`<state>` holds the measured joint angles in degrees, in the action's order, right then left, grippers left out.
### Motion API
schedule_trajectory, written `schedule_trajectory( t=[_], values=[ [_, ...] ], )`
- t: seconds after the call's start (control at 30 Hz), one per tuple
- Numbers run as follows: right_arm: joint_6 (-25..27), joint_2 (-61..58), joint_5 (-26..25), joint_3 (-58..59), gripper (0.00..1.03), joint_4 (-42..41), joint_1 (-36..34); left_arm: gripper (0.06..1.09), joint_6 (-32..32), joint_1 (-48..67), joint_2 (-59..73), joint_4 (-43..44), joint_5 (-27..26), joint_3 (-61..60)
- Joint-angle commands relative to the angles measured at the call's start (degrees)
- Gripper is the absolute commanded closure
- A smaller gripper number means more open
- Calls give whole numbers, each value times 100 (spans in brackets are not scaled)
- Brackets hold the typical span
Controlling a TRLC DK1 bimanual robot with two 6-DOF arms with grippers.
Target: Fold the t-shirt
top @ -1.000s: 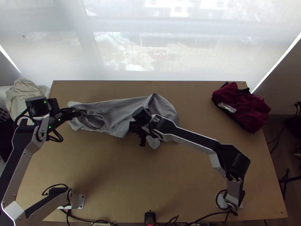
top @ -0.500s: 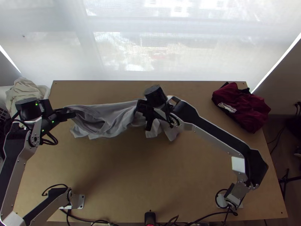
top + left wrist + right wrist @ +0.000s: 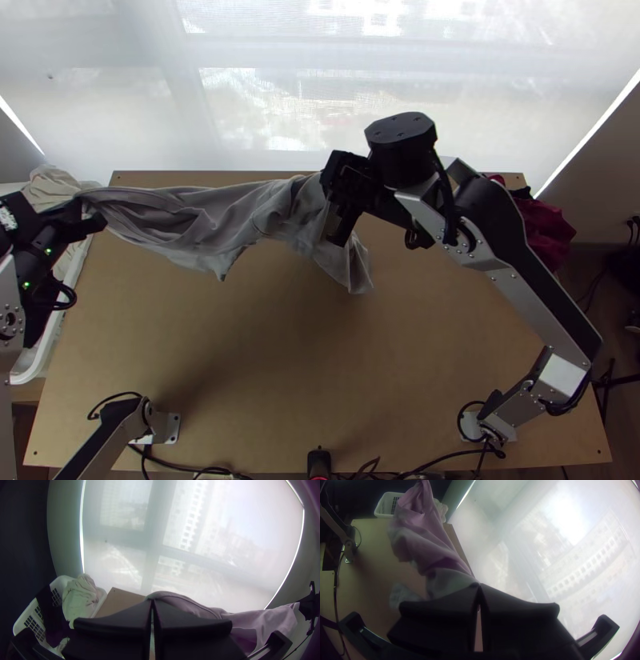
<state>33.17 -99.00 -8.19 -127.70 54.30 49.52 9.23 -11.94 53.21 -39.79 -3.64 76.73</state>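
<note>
At nine to ten o'clock, beside the table (image 3: 312, 384), stands a white basket (image 3: 56, 332) holding cream cloth (image 3: 50, 186). At ten o'clock, my left gripper (image 3: 92, 214) is clamped on one end of the grey t-shirt (image 3: 232, 218). The t-shirt hangs in loose folds between ten and twelve o'clock. At twelve, my right gripper (image 3: 332, 192) pinches it, a loose part drooping below. A dark red garment (image 3: 546, 228) lies at two o'clock.
</note>
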Motion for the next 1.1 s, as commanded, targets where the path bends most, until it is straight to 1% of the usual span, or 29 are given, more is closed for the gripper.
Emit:
schedule_trajectory(
  t=[0.0,0.17,0.2,0.27,0.3,0.37,0.43,0.5,0.57,0.77,0.9,0.97,1.07],
  values=[
    [-3,311,-263,-370,100,230,58,105,158,-370,-65,86,21,976],
    [58,628,-298,26,100,291,67,105,219,-722,-92,165,21,1151],
    [76,680,-298,114,100,529,164,105,219,-774,-109,165,21,1169],
    [23,742,-271,412,100,1337,225,105,219,-818,-162,112,21,1151],
    [-56,865,-122,764,100,1566,304,105,210,-818,-188,42,21,1125],
    [-153,1304,326,1898,100,1680,454,105,193,-801,-259,-134,12,976],
    [-162,1682,476,2917,100,1680,682,105,175,-651,-399,-205,-23,633],
    [-311,1849,660,3462,100,1671,779,105,166,-414,-575,-240,-76,211],
    [-452,1858,871,3744,100,1627,761,105,166,-229,-742,-240,-84,-202],
    [-504,1647,1249,4121,100,775,137,105,219,447,-830,-231,-146,-1274],
    [-416,1401,1363,4605,100,-25,-390,105,210,1115,-795,-213,-163,-2101],
    [-364,1199,1399,4956,100,-438,-636,105,219,1414,-689,-64,-155,-2461],
    [-399,988,1399,5510,100,-1256,-1032,105,237,1476,-408,349,-128,-2742]
  ],
)
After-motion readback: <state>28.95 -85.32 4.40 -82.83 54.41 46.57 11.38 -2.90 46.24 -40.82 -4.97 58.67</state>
